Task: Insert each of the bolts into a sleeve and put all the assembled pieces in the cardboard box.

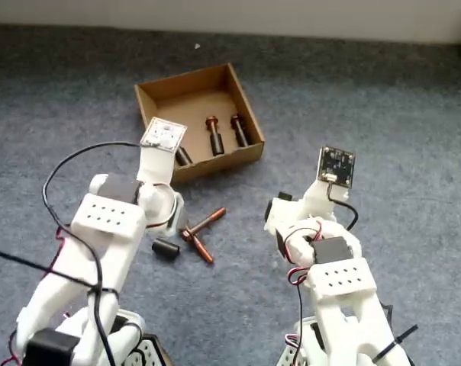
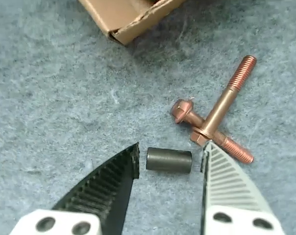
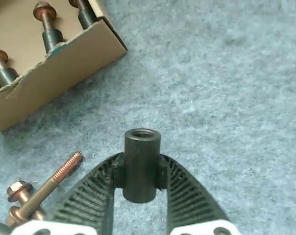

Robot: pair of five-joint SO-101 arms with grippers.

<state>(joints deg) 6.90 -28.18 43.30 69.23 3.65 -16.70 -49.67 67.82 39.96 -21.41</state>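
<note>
— what's the left gripper (image 2: 171, 147) up to?

— it's released, jaws spread wide, low over the carpet (image 2: 55, 83). a loose sleeve (image 2: 169, 160) lies on its side right between the two fingertips, and it looks clear of both.

— and the bolts?

— just past the white finger (image 2: 226, 186), almost at its tip. they lie crossed on the carpet. the first bolt (image 2: 225, 100) has its head by that fingertip and its thread pointing off toward the box. the second bolt (image 2: 234, 149) runs across it near the head.

— what about the right gripper (image 3: 141, 161)?

— clenched on a second sleeve (image 3: 141, 171), which sits squeezed between the black jaws. it sticks out past the tips with its open end facing away from the arm, and you can see down the bore. from that side the two bolts lie close by, off to one side.

— where's the cardboard box (image 1: 223, 162)?

— farther out, beyond both arms, nearer the left one. three finished pieces (image 1: 214, 136) lie side by side on its floor, each a bolt pushed through a sleeve. the left arm's wrist partly covers one of them.
</note>
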